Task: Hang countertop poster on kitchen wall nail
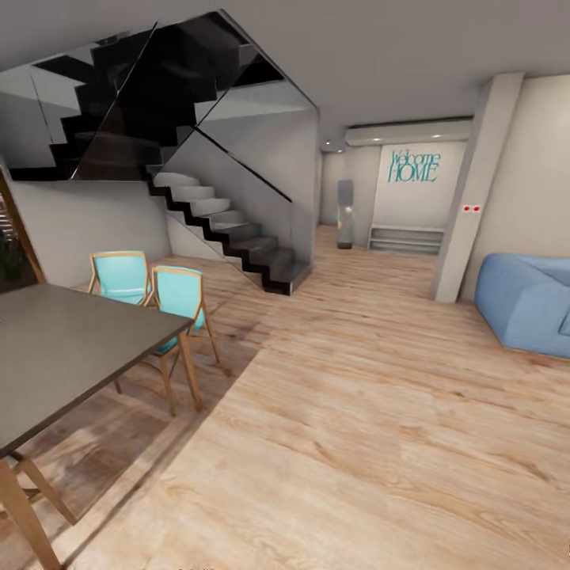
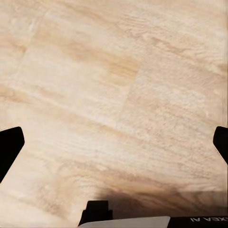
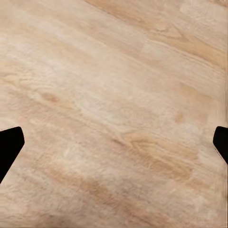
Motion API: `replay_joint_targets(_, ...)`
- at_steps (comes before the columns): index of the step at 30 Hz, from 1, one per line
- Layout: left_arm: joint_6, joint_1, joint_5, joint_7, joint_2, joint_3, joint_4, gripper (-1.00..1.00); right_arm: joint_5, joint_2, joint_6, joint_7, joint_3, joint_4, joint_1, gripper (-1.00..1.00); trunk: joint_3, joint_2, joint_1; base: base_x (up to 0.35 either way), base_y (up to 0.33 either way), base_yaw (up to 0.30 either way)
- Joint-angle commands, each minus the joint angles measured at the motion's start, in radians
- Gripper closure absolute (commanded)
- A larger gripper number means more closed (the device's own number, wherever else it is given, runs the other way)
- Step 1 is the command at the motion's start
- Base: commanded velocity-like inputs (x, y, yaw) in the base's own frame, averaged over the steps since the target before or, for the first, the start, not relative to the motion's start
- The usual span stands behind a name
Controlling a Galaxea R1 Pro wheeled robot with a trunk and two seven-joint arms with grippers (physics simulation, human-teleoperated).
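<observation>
This was a home, an open-plan living and dining area. The staircase (image 1: 229, 229) with grey treads and glass sides rose to an upper floor. Nearer than it stood a grey dining table (image 1: 63, 348) with two turquoise chairs (image 1: 150, 289). Beyond the staircase, a far wall bore "Welcome HOME" lettering (image 1: 413, 167). Well to its right sat a blue sofa (image 1: 526, 301). Pale wood-plank floor (image 1: 356, 443) ran throughout.
</observation>
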Motion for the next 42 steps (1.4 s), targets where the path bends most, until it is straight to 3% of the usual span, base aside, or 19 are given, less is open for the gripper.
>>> replay_joint_targets(1, -0.001, 0.0, -0.001, 0.0, -0.001, 0.0, -0.002, -1.0, 0.013, 0.0, -0.002, -0.005, 0.001, 0.001, 0.0, -1.0, -0.001, 0.0, 0.0, -0.011, -0.329, 0.099)
replay_joint_targets(13, -0.004, 0.0, 0.0, -0.001, 0.001, 0.005, -0.002, -1.0, 0.018, 0.001, -0.003, -0.008, 0.002, 0.002, 0.0, -1.0, -0.004, 0.0, 0.0, -0.003, -0.128, 0.232)
replay_joint_targets(29, -0.005, 0.0, 0.001, -0.001, 0.0, 0.005, -0.003, -1.0, 0.02, 0.001, -0.002, -0.008, 0.003, 0.002, 0.0, -1.0, -0.01, 0.0, 0.0, -0.16, 0.136, 0.268)
replay_joint_targets(42, -0.005, 0.0, 0.003, 0.0, 0.0, 0.006, -0.003, -1.0, 0.027, 0.001, -0.003, -0.009, 0.002, 0.002, 0.0, -1.0, -0.016, 0.0, 0.0, -0.01, -0.209, 0.198)
